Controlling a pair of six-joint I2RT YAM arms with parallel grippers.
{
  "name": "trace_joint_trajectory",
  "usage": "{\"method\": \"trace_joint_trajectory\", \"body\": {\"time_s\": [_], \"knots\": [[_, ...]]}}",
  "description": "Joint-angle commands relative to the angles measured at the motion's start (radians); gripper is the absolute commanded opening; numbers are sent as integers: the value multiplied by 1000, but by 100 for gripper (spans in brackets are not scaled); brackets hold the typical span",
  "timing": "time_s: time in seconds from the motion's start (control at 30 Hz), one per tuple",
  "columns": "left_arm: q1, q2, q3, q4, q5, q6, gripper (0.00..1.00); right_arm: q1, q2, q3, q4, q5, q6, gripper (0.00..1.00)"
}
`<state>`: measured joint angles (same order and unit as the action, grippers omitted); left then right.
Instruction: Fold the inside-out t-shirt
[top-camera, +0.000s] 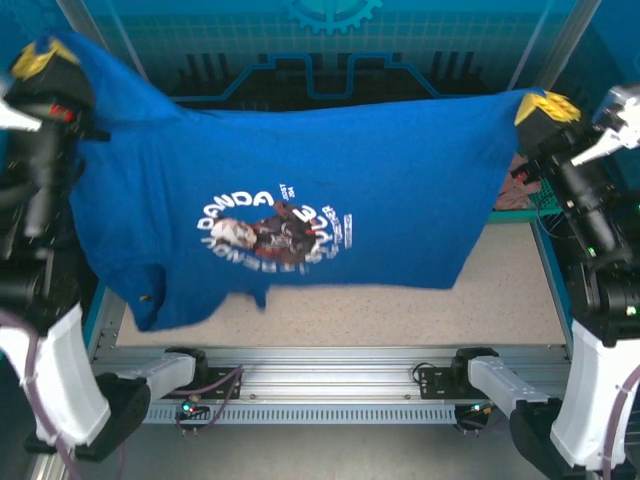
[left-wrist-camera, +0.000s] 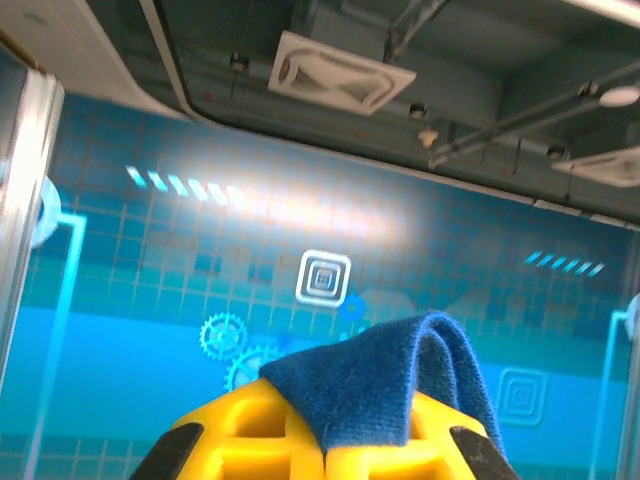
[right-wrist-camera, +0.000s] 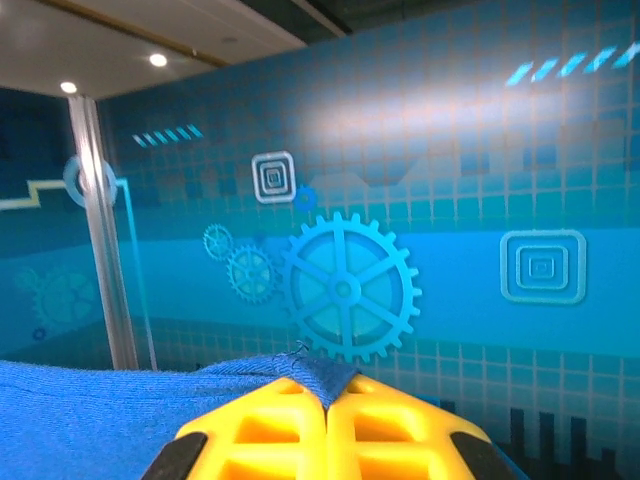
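Hanging stretched above speckled beige surface (top-camera: 510, 290) in top view: royal-blue short-sleeved cotton t-shirt (top-camera: 330, 150), print showing, corners pinched far left and far right.
Left wrist: left jaws clamped shut on thin fold of t-shirt; small bite, may slip.
Right wrist: right jaws shut tight on t-shirt edge; uneven pull could drop corner.
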<state>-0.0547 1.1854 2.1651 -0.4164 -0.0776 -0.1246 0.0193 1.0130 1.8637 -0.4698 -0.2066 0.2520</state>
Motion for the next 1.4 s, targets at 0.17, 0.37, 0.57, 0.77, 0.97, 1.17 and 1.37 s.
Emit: {"method": "trace_joint_trajectory", "body": {"time_s": [0.17,0.37,0.57,0.77,0.97,1.17,1.37], "knots": [[10,457,-11,43,-53,43,0,12,305,-91,89,133,-82,0],[13,931,170,58,-30,-12,5,14,740,-25,210,186,-50,2],[13,1432,747,-132,9,-89,58,22,1332,610,-122,193,-40,34],[13,1121,284,-63,8,-183,74,73,1340,699,-354,261,-113,42],[8,621,-514,206,141,-396,75,114,879,-78,-157,187,-54,45],[-56,285,-1049,284,215,-455,76,98,576,-601,-170,199,27,51],[-132,157,-1279,308,248,-492,76,1,452,-888,-202,216,93,55]]}}
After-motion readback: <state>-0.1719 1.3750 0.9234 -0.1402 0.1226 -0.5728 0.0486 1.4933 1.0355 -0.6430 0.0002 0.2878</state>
